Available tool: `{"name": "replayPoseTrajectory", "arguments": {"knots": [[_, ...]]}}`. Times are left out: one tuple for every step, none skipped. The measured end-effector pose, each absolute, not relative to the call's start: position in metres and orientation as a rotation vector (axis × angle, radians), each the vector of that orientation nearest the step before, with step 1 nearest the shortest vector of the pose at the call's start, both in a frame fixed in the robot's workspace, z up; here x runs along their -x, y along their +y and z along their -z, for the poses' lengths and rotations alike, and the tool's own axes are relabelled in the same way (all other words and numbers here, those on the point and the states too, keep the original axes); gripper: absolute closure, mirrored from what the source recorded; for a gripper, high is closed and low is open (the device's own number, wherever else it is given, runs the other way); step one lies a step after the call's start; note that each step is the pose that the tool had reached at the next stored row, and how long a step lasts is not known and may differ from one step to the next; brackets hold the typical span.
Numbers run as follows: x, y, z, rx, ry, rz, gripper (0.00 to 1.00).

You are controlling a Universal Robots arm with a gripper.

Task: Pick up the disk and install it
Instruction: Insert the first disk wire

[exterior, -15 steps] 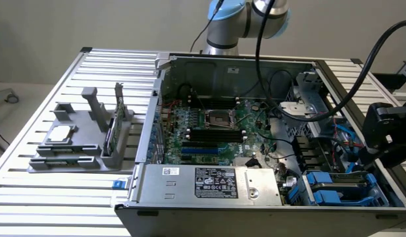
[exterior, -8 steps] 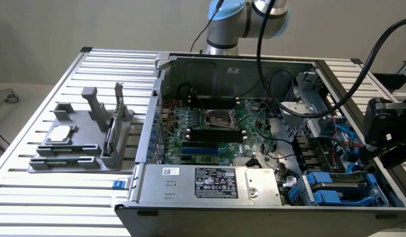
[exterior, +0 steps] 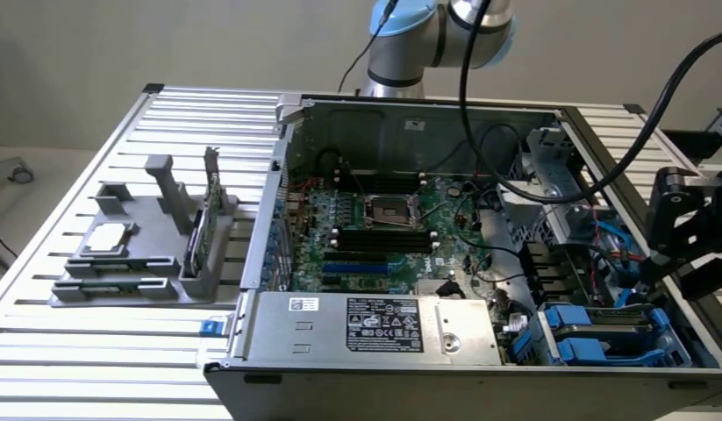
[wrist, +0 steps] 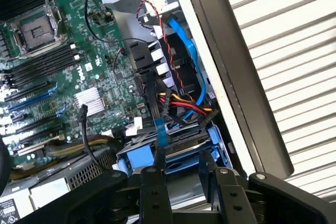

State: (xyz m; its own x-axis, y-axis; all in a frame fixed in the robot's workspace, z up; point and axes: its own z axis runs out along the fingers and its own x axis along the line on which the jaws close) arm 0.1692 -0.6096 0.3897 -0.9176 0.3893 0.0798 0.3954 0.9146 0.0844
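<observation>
A silver-grey disk point(wrist: 139, 158) point(exterior: 601, 331) framed by a blue plastic carrier sits in the corner drive bay of an open computer case point(exterior: 454, 386) on a slatted metal surface point(exterior: 103, 351). The black gripper point(wrist: 184, 174) point(exterior: 676, 263) straddles it with its fingers apart, hiding much of it. Whether they clamp it cannot be told.

A slatted metal table point(exterior: 126, 351) carries an open computer case point(exterior: 431, 132), its green motherboard point(exterior: 461, 230) exposed, with the CPU socket point(exterior: 387, 210) near the middle and black memory slots point(exterior: 384, 241) just beside it. A silver power supply point(exterior: 373, 324) with a printed label sits against the near wall. On the exterior view's left, a grey holder point(exterior: 115, 294) bears a small square chip point(exterior: 108, 237) lying flat and a thin green card point(exterior: 199, 237) standing on edge. A blue cable point(wrist: 186, 51) and red, yellow and black wires point(wrist: 181, 106) run along the case wall
</observation>
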Motion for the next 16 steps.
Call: {"name": "replayPoseTrajectory", "arguments": {"knots": [[-0.1692,-0.6096,-0.3897,0.642,-3.009,0.153,0.61],[-0.1692,-0.6096,-0.3897,0.667,-3.004,0.154,0.61],[-0.1692,-0.6096,-0.3897,0.692,-2.999,0.154,0.61],[-0.1692,-0.6096,-0.3897,0.717,-2.994,0.155,0.61],[-0.1692,-0.6096,-0.3896,0.743,-2.989,0.156,0.61],[-0.1692,-0.6096,-0.3896,0.768,-2.983,0.157,0.61],[-0.1692,-0.6096,-0.3895,0.794,-2.977,0.157,0.61],[-0.1692,-0.6096,-0.3895,0.821,-2.970,0.158,0.61],[-0.1692,-0.6096,-0.3895,0.847,-2.964,0.159,0.61],[-0.1692,-0.6096,-0.3894,0.873,-2.957,0.159,0.61],[-0.1692,-0.6096,-0.3893,0.902,-2.949,0.160,0.61],[-0.1692,-0.6096,-0.3891,0.929,-2.942,0.161,0.61],[-0.1692,-0.6096,-0.3889,0.955,-2.934,0.162,0.61],[-0.1692,-0.6096,-0.3887,0.982,-2.926,0.163,0.61],[-0.1692,-0.6096,-0.3884,1.009,-2.918,0.163,0.61],[-0.1692,-0.6096,-0.3880,1.036,-2.909,0.164,0.61]]}}
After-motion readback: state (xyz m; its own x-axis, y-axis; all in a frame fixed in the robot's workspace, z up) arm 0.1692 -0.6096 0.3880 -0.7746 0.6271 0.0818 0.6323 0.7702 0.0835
